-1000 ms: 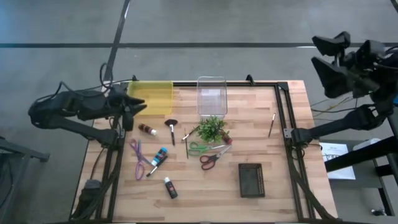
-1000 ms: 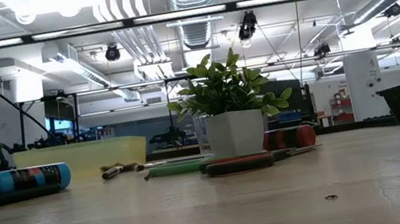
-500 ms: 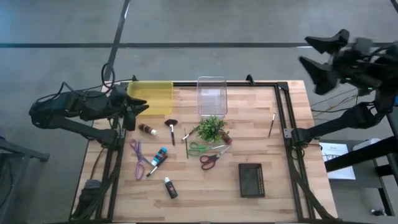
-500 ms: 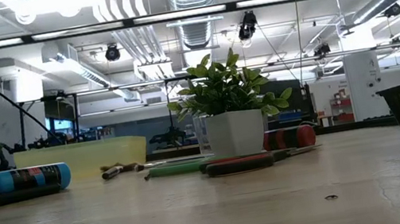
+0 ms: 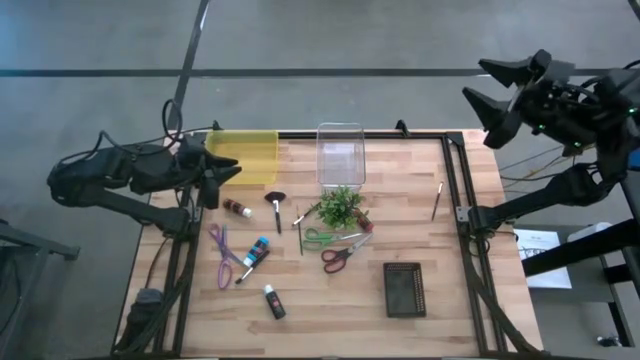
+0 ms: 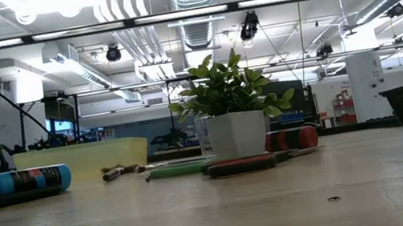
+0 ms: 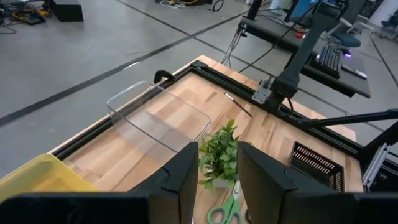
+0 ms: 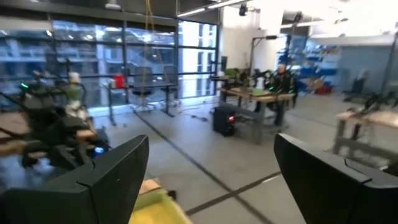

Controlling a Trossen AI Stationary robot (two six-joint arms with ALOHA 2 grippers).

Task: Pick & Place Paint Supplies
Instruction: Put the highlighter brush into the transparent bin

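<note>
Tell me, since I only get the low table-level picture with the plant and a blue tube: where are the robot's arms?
Observer: The left gripper hangs at the table's left edge, beside a yellow bin.
Operator: And the other one?
Observer: The right gripper is raised beyond the table's far right corner, fingers wide apart.
Operator: Anything near that blue tube I can't see?
Observer: Purple scissors lie just left of the blue tube.

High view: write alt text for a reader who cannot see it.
Paint supplies lie scattered on a wooden table around a small green plant: scissors, paint tubes and brushes, with a yellow bin, a clear bin and a black basket. The left gripper hovers at the table's left edge, holding nothing; the right gripper is open, raised beyond the far right corner.
</note>
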